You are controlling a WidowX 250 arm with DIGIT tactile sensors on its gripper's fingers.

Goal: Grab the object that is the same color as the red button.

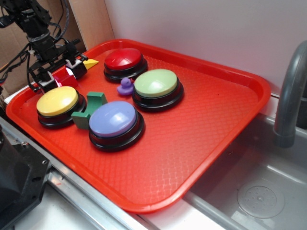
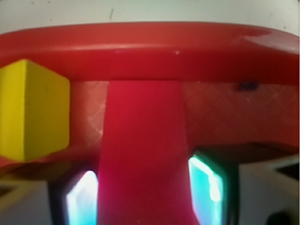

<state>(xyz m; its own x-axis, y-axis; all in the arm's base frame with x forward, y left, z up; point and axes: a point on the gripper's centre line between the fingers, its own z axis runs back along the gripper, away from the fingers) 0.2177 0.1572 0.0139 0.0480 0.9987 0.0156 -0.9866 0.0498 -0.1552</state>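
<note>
Red block [image 2: 143, 154] fills the middle of the wrist view, pinned between the two finger pads [image 2: 206, 185] of the claw [image 1: 61, 76], which is clamped narrow on it low over the back-left corner of the red tray [image 1: 206, 120]. Just beside the claw, toward the wall, lies a yellow wedge [image 2: 33, 110], with the tray's raised rim right behind it. On the claw's other side sits the yellow button [image 1: 57, 101], close to the near finger. Farther out stand a green arch-shaped block [image 1: 91, 109] and the purple button [image 1: 114, 120]. The red button [image 1: 123, 59] rests beyond the wedge, near the back rim, with a small purple duck [image 1: 125, 86] and the green button [image 1: 156, 84] past it.
</note>
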